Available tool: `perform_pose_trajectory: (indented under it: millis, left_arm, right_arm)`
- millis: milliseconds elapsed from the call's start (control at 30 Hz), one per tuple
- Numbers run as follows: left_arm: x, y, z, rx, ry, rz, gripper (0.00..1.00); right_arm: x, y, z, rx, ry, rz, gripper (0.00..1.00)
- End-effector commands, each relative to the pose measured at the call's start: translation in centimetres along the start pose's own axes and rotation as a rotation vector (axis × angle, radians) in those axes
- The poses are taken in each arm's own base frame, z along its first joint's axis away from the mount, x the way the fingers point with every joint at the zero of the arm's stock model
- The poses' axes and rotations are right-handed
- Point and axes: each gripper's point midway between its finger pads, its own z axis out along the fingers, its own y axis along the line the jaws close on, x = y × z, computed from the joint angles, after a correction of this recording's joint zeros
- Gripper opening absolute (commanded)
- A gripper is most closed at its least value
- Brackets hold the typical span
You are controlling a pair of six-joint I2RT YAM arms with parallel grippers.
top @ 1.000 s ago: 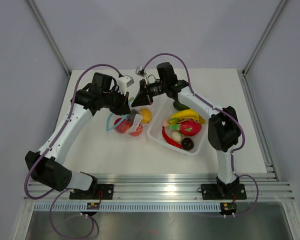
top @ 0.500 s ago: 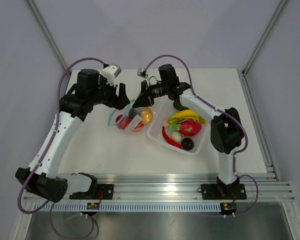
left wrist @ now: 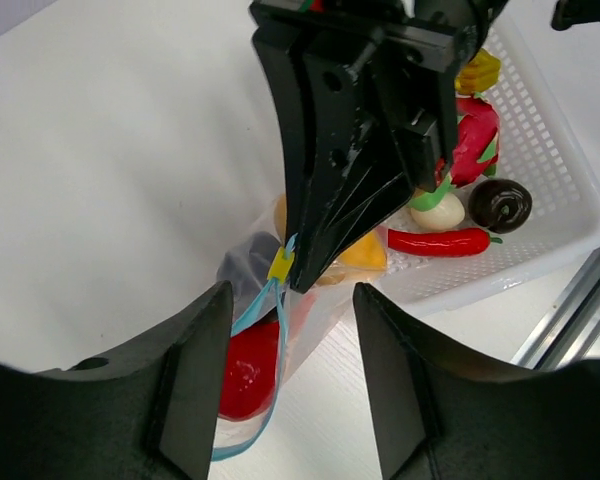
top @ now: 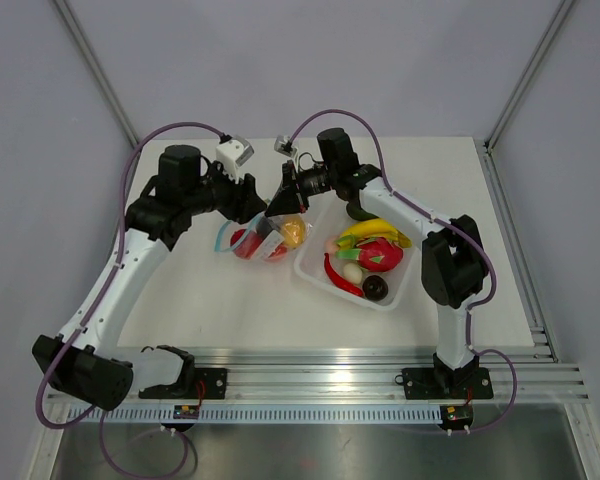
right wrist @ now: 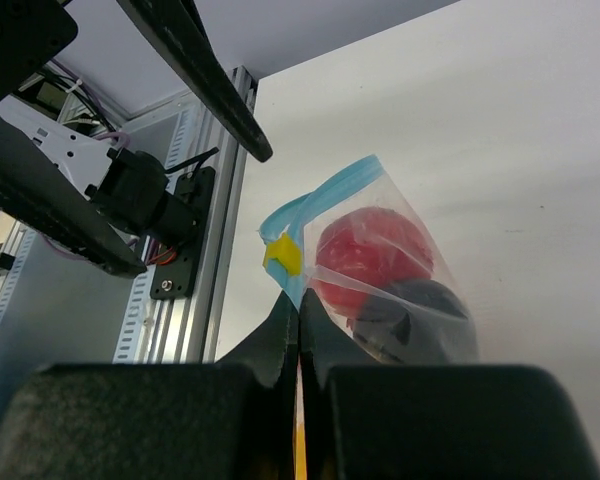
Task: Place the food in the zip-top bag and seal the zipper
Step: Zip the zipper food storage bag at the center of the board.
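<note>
Clearly thin and see-through, the zip-top bag [right wrist: 405, 300] holds a glossy red fruit [right wrist: 365, 245]; the right gripper [right wrist: 299, 312] clamps its blue zipper [right wrist: 328, 192], left gripper [top: 252, 203] gapes wide.

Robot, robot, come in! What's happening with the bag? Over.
Left gripper open, hovering at the zip-top bag. Right gripper shut on its edge by the yellow slider. Zipper open; red food inside, more in white tray. Nothing in the way.

Left arm [top: 130, 270] & right arm [top: 410, 215] had white links w/ black joints, purple cables [top: 330, 113] looping along each. Left pincer [left wrist: 290, 390] & right pincer [right wrist: 298, 340] were matte black, wedge-shaped.
</note>
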Motion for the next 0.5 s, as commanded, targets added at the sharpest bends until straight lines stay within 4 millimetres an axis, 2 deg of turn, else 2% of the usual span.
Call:
perform_pose_trajectory:
  millis: [0, 467]
  left_arm:
    - [-1.2, -1.1, 0.8, 0.105, -0.056, 0.108, 0.52]
    - [0.4, -0.5, 2.0, 0.110, -0.011, 0.110, 0.46]
  right_arm:
    - [-3.0, 2.7, -0.5, -0.049, -0.037, -0.083, 0.00]
    - [-2.7, 3.4, -0.7, -0.084, -0.017, -0.081, 0.00]
